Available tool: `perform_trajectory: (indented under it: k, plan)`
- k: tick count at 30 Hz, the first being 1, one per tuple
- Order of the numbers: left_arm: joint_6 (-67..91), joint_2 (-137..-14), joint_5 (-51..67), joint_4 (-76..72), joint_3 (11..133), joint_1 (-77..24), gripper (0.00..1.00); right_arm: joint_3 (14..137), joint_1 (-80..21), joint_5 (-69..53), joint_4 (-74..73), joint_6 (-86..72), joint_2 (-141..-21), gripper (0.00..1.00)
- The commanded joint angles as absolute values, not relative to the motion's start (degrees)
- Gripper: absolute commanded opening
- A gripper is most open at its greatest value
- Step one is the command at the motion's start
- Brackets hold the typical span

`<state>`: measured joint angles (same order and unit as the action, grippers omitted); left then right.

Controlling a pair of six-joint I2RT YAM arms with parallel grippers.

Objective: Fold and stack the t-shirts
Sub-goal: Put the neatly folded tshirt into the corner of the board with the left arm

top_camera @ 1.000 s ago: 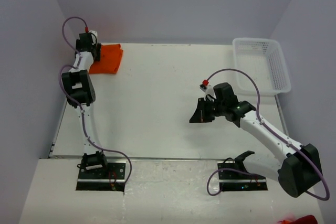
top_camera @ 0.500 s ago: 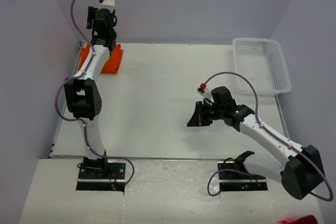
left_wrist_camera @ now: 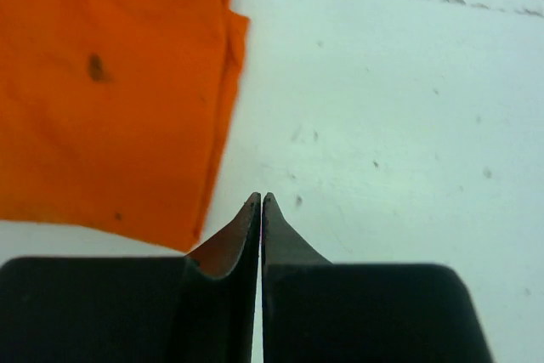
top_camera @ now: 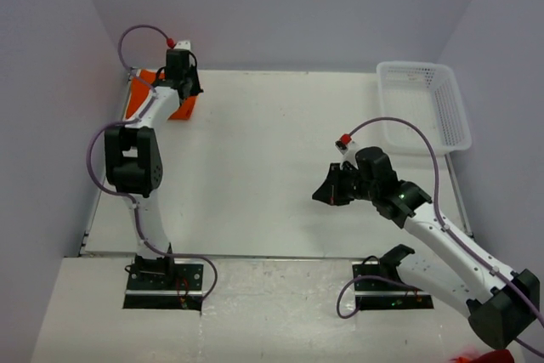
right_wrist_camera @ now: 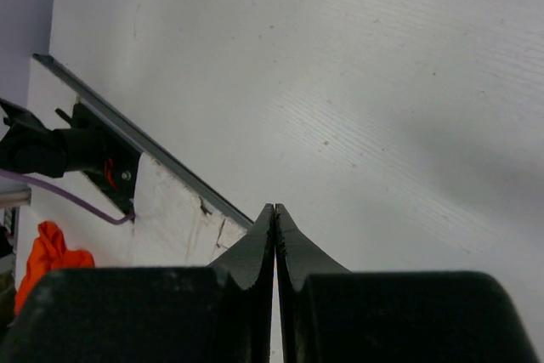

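Note:
A folded bright orange t-shirt [top_camera: 181, 109] lies at the table's far left corner, partly hidden by my left arm. In the left wrist view this t-shirt [left_wrist_camera: 110, 99] fills the upper left, flat, with its folded edge on the right. My left gripper [left_wrist_camera: 261, 200] is shut with nothing between its fingers, its tips over bare table just right of the shirt's near corner. From above, the left gripper [top_camera: 185, 89] hangs over the shirt's right edge. My right gripper [top_camera: 320, 196] is shut and empty over the table's middle right, and in its own view its tips [right_wrist_camera: 274, 207] point at the table's near edge.
A white basket [top_camera: 425, 104] stands at the far right corner. A scrap of orange-red cloth [top_camera: 480, 355] shows off the table at the bottom right, and the same cloth [right_wrist_camera: 47, 258] appears past the table's edge. The left wall runs close beside the shirt.
My left gripper was open by the shirt, rose high, then came down at the shirt's right edge and shut. The right arm shifted slightly right and nearer, still shut.

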<state>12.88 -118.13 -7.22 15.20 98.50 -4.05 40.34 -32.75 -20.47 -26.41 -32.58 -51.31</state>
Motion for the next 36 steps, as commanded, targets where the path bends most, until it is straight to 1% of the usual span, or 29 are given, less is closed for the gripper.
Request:
perform_trajectory:
  k: [1, 3, 6, 8, 11, 15, 16, 17, 19, 23, 29, 36]
  plan:
    - [18.6, -108.9, -2.9, 13.6, 95.5, -6.9, 0.00, 38.8, -33.0, -14.2, -27.7, -32.7, -49.2, 0.00]
    - [16.7, -109.1, -4.0, 15.0, 95.6, -7.0, 0.00, 38.9, -33.0, -14.4, -28.8, -33.4, -48.1, 0.00]
    - [13.9, -110.3, -4.6, 15.3, 95.4, -6.5, 0.00, 38.1, -33.0, -15.1, -30.8, -34.7, -41.5, 0.00]
    - [12.8, -112.4, -4.7, 15.5, 96.1, -6.0, 0.00, 37.9, -33.0, -14.6, -32.2, -34.9, -39.4, 0.00]
    - [14.0, -115.2, -0.4, 14.6, 97.2, -3.3, 0.00, 38.7, -33.0, -12.7, -35.8, -34.4, -38.1, 0.00]
    - [18.4, -117.2, 8.2, 11.7, 95.9, 3.4, 0.00, 39.8, -33.0, -13.5, -37.3, -34.6, -37.8, 0.00]
    - [20.0, -117.2, 10.1, 9.0, 94.0, 5.8, 0.00, 40.0, -33.0, -13.9, -37.2, -34.6, -37.8, 0.00]
    - [20.6, -117.5, 14.5, 7.7, 93.3, 6.8, 0.00, 40.0, -33.0, -14.0, -37.1, -34.5, -38.1, 0.00]
    - [21.3, -119.5, 18.9, 7.1, 93.8, 8.8, 0.00, 40.2, -33.0, -14.1, -36.4, -34.1, -38.9, 0.00]
    - [23.7, -122.3, 24.4, 5.3, 94.3, 10.6, 0.00, 41.4, -33.0, -15.5, -34.8, -33.3, -42.9, 0.00]
    - [25.4, -124.5, 27.2, 2.8, 94.0, 11.1, 0.00, 41.7, -33.0, -16.2, -33.0, -33.2, -45.3, 0.00]
    - [27.2, -124.5, 27.8, 1.1, 88.9, 11.8, 0.00, 41.6, -33.0, -16.3, -32.8, -33.8, -45.4, 0.00]
